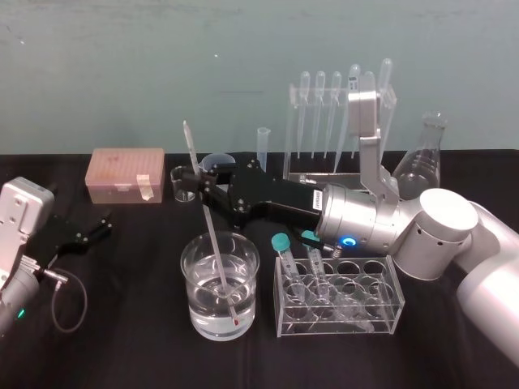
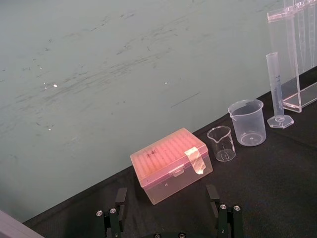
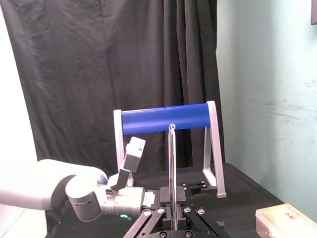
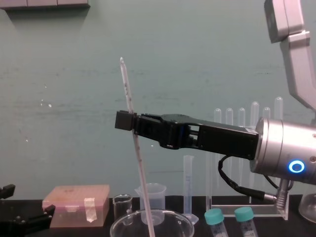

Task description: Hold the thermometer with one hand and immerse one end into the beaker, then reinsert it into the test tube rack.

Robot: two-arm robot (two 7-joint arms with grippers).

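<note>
My right gripper [image 1: 197,180] reaches leftward over the table and is shut on the thermometer [image 1: 212,243], gripping it on its upper part. The long glass rod leans slightly, and its red bulb end is under the water near the bottom of the beaker [image 1: 195,267]. From the chest, the right gripper [image 4: 126,121] pinches the thermometer [image 4: 126,89] above the beaker's rim [image 4: 152,223]. In the right wrist view the thermometer [image 3: 171,158] rises from between the fingers [image 3: 163,214]. The tall clear test tube rack [image 1: 290,130] stands behind, hung with pipettes. My left gripper [image 1: 89,231] rests open at the left.
A low clear rack [image 1: 340,296] with teal-capped tubes stands right of the beaker. At the back are a pink tip box [image 1: 126,174], two small beakers [image 2: 221,144], a graduated cylinder [image 1: 263,150] and a conical flask [image 1: 426,162]. A cable [image 1: 69,296] lies near the left arm.
</note>
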